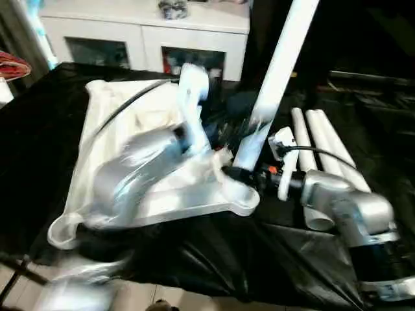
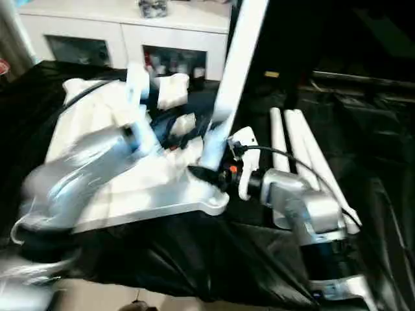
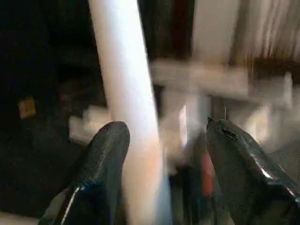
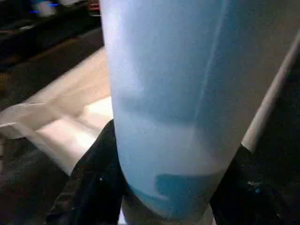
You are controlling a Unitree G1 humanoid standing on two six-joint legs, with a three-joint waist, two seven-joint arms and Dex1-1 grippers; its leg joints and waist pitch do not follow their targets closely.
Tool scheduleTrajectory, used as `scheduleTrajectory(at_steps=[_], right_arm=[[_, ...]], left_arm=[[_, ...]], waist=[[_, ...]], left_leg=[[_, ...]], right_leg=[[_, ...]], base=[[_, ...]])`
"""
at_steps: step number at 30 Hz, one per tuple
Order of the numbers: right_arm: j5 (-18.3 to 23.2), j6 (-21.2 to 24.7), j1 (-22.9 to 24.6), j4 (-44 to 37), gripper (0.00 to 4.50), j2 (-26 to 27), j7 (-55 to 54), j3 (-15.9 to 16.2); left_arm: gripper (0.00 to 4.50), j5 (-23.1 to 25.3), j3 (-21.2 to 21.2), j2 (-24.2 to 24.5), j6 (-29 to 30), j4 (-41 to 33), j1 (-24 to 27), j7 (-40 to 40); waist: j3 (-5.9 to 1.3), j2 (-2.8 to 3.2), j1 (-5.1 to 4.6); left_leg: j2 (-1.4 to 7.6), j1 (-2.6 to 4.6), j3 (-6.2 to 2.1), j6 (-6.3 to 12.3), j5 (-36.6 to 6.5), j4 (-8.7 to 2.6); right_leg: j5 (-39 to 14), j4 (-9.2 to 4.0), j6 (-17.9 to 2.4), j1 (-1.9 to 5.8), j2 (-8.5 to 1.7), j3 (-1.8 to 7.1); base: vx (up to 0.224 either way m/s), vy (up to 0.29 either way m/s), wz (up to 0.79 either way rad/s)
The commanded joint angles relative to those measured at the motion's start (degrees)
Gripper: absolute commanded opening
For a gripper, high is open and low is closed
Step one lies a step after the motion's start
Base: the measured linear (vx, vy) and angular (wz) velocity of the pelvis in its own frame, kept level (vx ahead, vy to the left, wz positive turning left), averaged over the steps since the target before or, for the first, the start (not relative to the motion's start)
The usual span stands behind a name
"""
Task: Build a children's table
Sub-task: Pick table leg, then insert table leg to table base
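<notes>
One table top [image 1: 113, 139], white, lying underside up on the black-covered table [image 1: 214, 259], ribs showing. One leg [image 1: 275, 78] standing up from the near corner socket [image 1: 243, 197], leaning a bit away from the robot. Right gripper [image 1: 237, 173] clamped on that leg low down, just above the socket; right wrist view has both black fingers [image 4: 96, 187] hugging the white tube on either side. Left gripper [image 3: 164, 154] spread apart, holding nothing: one finger close beside the same leg, the other well clear. Left arm is a blur over the top. 3 more legs [image 1: 324, 155] lie side by side on the black cover to the robot's right, w/ their open ends toward the robot. White glass-door cabinet [image 1: 146, 32] behind.
</notes>
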Motion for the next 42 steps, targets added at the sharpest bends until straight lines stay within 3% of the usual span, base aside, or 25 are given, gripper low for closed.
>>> scheduleTrajectory(at_steps=[1,4,5,7,15,16,20,24,37,38,42], right_arm=[[-1.7,-2.8,0.4,-0.3,1.93,0.1,-2.0,-1.5],[-2.7,-4.3,0.8,0.2,1.93,-0.1,-2.4,-1.6],[-2.9,-4.6,0.9,0.3,1.93,-0.4,-2.0,-1.4],[-3.3,-5.2,0.9,0.3,1.93,-0.6,-1.8,-1.3],[-3.3,-5.6,1.3,-0.5,1.93,-0.8,-1.6,-1.6],[-3.4,-5.6,1.7,-1.1,1.93,-0.9,-1.5,-1.4],[-3.2,-5.2,2.4,-2.0,1.93,-1.3,-1.1,-1.2],[-3.3,-5.2,2.4,-2.0,1.93,-1.4,-1.1,-1.2],[-3.6,-5.1,2.0,-1.7,1.93,-1.2,-0.1,-0.5],[-3.6,-4.8,1.9,-1.7,1.93,-1.3,0.4,-0.4],[-2.8,-3.2,2.2,-2.4,1.93,-2.2,3.3,0.9]], left_arm=[[3.03,7.0,-6.0,3.9,-4.3,2.3,2.2,-4.4],[3.03,11.2,-9.8,7.0,-7.4,5.8,3.7,-6.4],[2.75,12.1,-10.4,7.3,-8.3,6.8,4.0,-6.3],[2.68,13.3,-11.4,7.3,-9.7,9.9,3.8,-6.2],[2.07,15.0,-12.1,6.3,-12.6,17.9,2.6,-8.3],[1.88,15.8,-12.6,6.6,-13.9,19.7,2.5,-9.5],[1.52,17.0,-12.8,7.0,-16.3,23.1,2.3,-10.8],[1.31,17.4,-13.0,7.2,-16.6,23.8,2.3,-11.7],[0.34,18.4,-12.3,8.3,-16.8,24.5,3.5,-15.0],[0.16,18.4,-12.2,8.4,-16.6,24.2,3.7,-15.2],[0.01,18.3,-11.7,8.4,-16.5,23.9,4.2,-15.6]], waist=[[-4.03,0.15,-0.2],[-4.06,0.31,-0.26],[-4.06,0.32,-0.36],[-4.02,0.31,-0.36],[-4.08,0.38,-0.47],[-4.11,0.65,-0.45],[-4.24,0.53,-0.55],[-4.13,0.49,-0.56],[-4.04,0.32,-0.53],[-4.02,-0.03,-0.6],[-3.99,0.17,-0.71]], left_leg=[[3.41,1.7,-1.38,-2.85,-9.0,-4.84],[3.42,1.87,-1.34,-3.38,-10.0,-4.95],[3.46,1.89,-1.25,-3.58,-10.4,-4.97],[3.53,1.96,-1.28,-3.81,-11.2,-5.06],[3.47,1.9,-1.2,-3.3,-11.6,-4.97],[3.52,1.96,-1.24,-3.38,-11.6,-4.95],[3.46,1.84,-1.25,-2.95,-10.9,-4.91],[3.58,1.9,-1.22,-2.68,-11.6,-4.95],[3.66,1.88,-1.22,-2.47,-11.9,-5.01],[3.7,1.81,-1.22,-2.34,-11.8,-5.08],[3.69,1.81,-1.25,-1.97,-11.6,-5.06]], right_leg=[[-4.8,-4.63,-10.3,2.05,-3.6,2.49],[-4.6,-4.51,-10.3,1.82,-3.55,2.5],[-4.4,-4.41,-10.4,1.84,-3.57,2.54],[-4.4,-4.43,-11.0,1.8,-3.67,2.55],[-4.1,-4.47,-12.5,1.83,-3.85,2.62],[-3.9,-4.38,-12.6,1.8,-3.86,2.62],[-1.9,-4.24,-12.6,1.99,-3.82,2.58],[-2.9,-4.32,-13.5,1.9,-3.95,2.58],[-4.5,-4.42,-13.5,1.84,-4.1,2.65],[-4.5,-4.44,-13.5,1.89,-4.06,2.63],[-4.5,-4.38,-13.7,1.89,-4.02,2.58]], base=[[0.0,0.0,0.0],[0.0,0.0,0.0],[0.0,0.0,0.0],[0.0,0.0,0.0],[0.0,0.0,0.0],[0.0,0.0,0.0],[0.0,0.0,0.0],[0.0,0.0,0.0],[0.0,0.0,0.0],[0.0,0.0,0.0],[0.0,0.0,0.0]])
